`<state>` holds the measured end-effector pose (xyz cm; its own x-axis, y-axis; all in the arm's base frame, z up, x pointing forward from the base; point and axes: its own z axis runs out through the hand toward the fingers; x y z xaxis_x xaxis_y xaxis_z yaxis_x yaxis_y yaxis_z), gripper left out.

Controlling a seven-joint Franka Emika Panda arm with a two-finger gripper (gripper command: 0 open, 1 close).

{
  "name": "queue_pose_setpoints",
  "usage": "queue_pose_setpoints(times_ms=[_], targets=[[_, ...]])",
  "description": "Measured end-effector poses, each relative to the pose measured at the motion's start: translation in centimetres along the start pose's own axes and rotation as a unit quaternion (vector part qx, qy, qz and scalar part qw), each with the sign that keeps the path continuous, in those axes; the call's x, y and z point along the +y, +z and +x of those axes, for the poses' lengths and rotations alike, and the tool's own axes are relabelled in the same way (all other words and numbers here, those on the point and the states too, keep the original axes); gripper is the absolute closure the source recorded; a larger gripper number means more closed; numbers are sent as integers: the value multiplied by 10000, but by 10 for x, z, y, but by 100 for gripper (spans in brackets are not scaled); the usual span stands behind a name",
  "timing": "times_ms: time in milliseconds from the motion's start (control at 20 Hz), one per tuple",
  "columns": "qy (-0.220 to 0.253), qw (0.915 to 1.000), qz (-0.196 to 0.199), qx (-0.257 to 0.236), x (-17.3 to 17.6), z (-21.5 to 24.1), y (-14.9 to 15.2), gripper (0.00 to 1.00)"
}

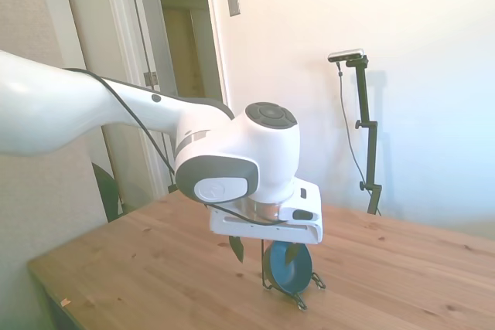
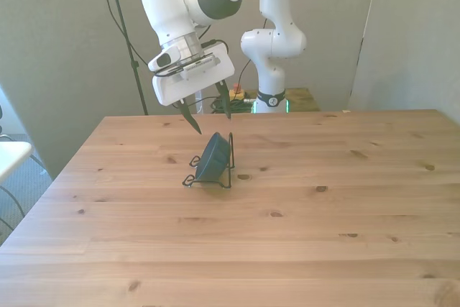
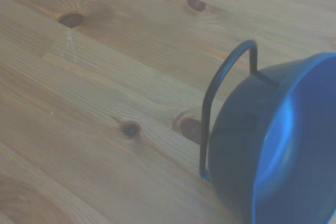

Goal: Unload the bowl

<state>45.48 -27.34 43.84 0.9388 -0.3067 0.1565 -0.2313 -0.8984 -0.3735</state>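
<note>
Because the bowl (image 3: pixel 273 145) stands on its edge in a thin black wire stand (image 3: pixel 220 93), the wrist view, closest in, shows its dark outer wall leaning against 1 upright wire loop and its glossy blue hollow facing away from that loop. The surface looks smooth and hard, so I judge it slippery under the fingers, rigid, fairly light, and liable to chip if it drops onto the tabletop (image 3: pixel 94 103).

In the side view the bowl (image 1: pixel 288 267) sits in the stand (image 1: pixel 309 282) directly below the gripper (image 1: pixel 264 250), whose 2 dark fingers (image 1: pixel 237 248) hang spread apart with nothing between them; their tips are about level with the upper rim. The front view shows the same arrangement: the bowl (image 2: pixel 213 157) tilted in the stand (image 2: pixel 228 167) near the middle of the tabletop (image 2: pixel 323 235), the gripper (image 2: pixel 210 115) open and just above it, shifted slightly toward the front view's left.

The upper rim is the best place to take hold, with 1 finger inside the hollow and 1 on the outer wall, since the wall there is thin enough to pinch. A firm squeeze and a straight lift seem wise, because the light stand could ride up with the bowl if the wire catches.
</note>
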Motion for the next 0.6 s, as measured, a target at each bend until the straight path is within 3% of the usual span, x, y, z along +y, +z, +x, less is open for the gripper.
queue_pose_setpoints(times_ms=[250, 550, 600], targets=[[-13, 9997, 239, 111, 6, 12, 14, 0], [4, 9995, 228, 199, -2, 20, 24, 0], [-13, 9995, 220, 208, -5, 21, 25, 100]])
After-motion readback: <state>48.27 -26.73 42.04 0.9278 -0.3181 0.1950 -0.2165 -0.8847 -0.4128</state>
